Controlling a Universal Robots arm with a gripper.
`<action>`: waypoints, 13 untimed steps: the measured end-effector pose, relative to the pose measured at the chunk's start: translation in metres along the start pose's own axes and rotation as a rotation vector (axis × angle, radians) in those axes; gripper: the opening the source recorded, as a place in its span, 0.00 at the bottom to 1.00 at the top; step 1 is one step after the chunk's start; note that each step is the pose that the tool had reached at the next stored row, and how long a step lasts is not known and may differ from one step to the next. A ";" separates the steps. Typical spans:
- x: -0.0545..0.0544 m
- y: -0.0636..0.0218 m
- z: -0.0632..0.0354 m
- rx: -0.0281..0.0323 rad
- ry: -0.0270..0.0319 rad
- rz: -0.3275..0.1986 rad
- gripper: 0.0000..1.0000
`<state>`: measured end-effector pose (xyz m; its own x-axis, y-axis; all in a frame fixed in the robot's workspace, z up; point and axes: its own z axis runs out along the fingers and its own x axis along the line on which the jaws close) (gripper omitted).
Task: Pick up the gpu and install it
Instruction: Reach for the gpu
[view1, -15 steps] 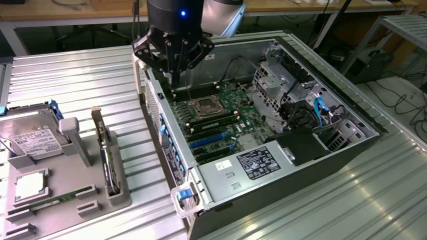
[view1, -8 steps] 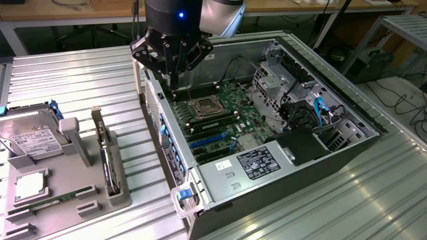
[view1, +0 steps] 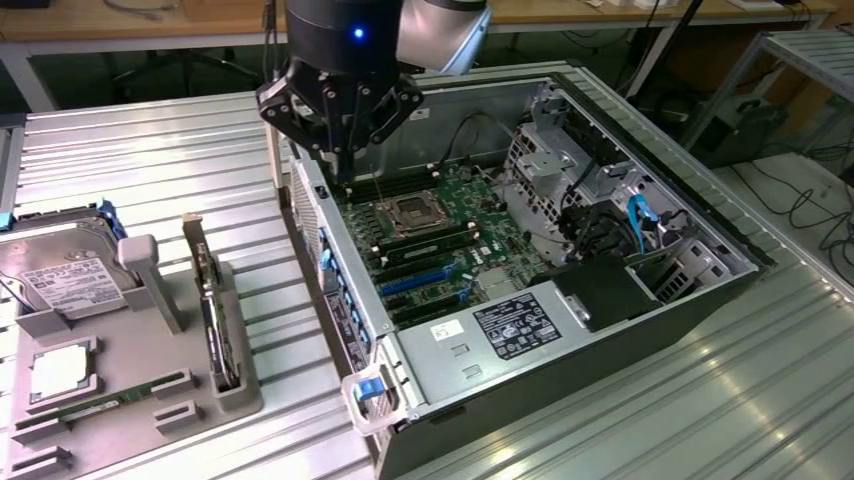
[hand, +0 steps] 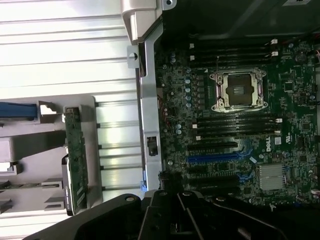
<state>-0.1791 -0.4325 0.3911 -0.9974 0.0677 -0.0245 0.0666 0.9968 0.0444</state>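
**GPU parked in holder, gripper over case**

Gripper (view1: 344, 160) hangs over the rear edge of the open PC case (view1: 727, 240), near the CPU socket (view1: 407, 212). Its tip merges w/ the dark bkgd, and the wrist view cuts it off at the frame edge, but the gripper is closed.

GPU (view1: 214, 300) stands on edge in a slot of the grey holder (view1: 147, 360). It's outside the case on the exterior view's left, well apart from gripper. Hard drive (view1: 60, 275) sits near it, partly cut off. Case side wall (hand: 150, 125) stands btw GPU and motherboard (hand: 300, 145).

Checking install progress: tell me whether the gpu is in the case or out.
Out. The gpu stands on edge in the gray holder beside the case.
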 end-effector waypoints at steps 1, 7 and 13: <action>0.000 -0.0004 0.0000 0.0000 0.0000 0.000 0.11; 0.003 -0.0032 0.0000 0.0000 0.0000 -0.001 0.11; 0.007 -0.0067 0.0000 0.0000 0.0001 -0.002 0.11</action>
<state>-0.1861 -0.4388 0.3907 -0.9975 0.0662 -0.0244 0.0650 0.9969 0.0443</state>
